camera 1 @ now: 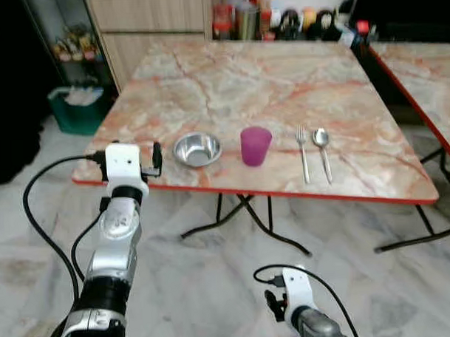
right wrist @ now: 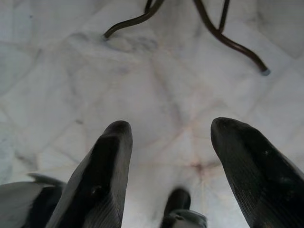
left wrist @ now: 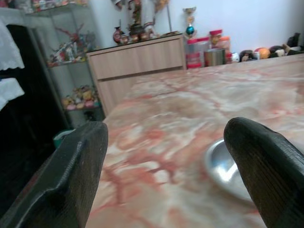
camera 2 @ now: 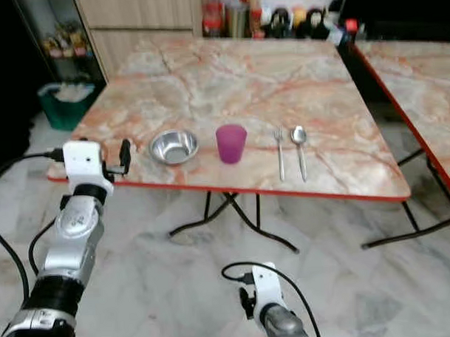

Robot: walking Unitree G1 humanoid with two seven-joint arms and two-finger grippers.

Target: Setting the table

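Marble table [camera 1: 281, 78] carries bowl [camera 1: 197, 149], cup [camera 1: 255, 145], fork [camera 1: 302, 151], spoon [camera 1: 323, 152]; left gripper [left wrist: 166, 166], open and empty beside the bowl, likely adjusts it next, while right gripper [right wrist: 171, 156] hangs open.

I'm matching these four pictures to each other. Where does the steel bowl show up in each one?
Left eye view: steel bowl near the table's front edge, left of the purple cup.
Right eye view: same spot, left of the cup.
Left wrist view: its rim beside the far finger.
Right wrist view: not in it.
Shared landmark: the marble table.
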